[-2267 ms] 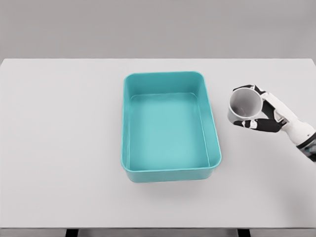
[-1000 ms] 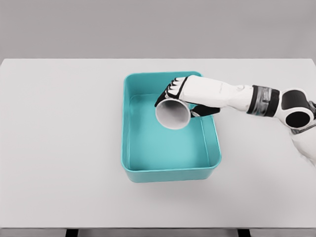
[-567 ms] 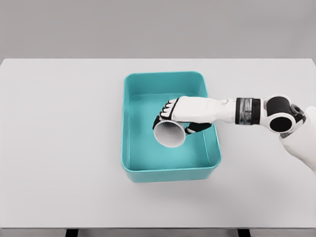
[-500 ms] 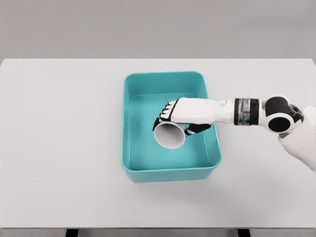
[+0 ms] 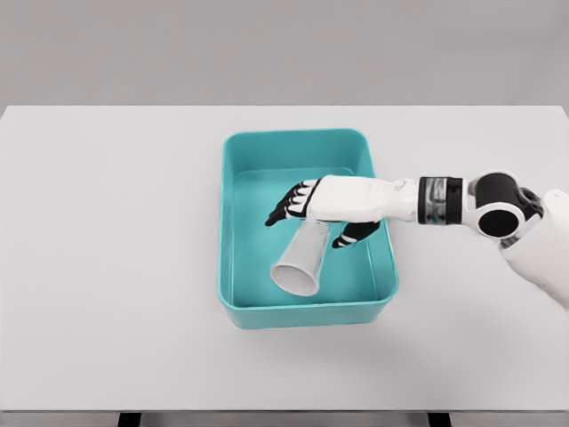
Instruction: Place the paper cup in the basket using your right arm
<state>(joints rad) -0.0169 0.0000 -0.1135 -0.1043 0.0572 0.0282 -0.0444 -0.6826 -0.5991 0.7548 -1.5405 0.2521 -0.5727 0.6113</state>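
The white paper cup [image 5: 301, 259] lies tilted inside the teal basket [image 5: 233, 222], its mouth facing the near left corner. My right hand [image 5: 311, 215] hovers just above the cup's base end, over the basket's middle, with fingers spread and holding nothing. Its white arm reaches in from the right across the basket's right wall. The left arm does not show.
The basket stands in the middle of a white table [image 5: 107, 267]. The right arm's elbow joint [image 5: 498, 206] hangs over the table to the right of the basket.
The right hand carried the cup from the table's right side into the basket, lowered it, then spread its fingers. The cup has dropped free and tipped toward the near wall.
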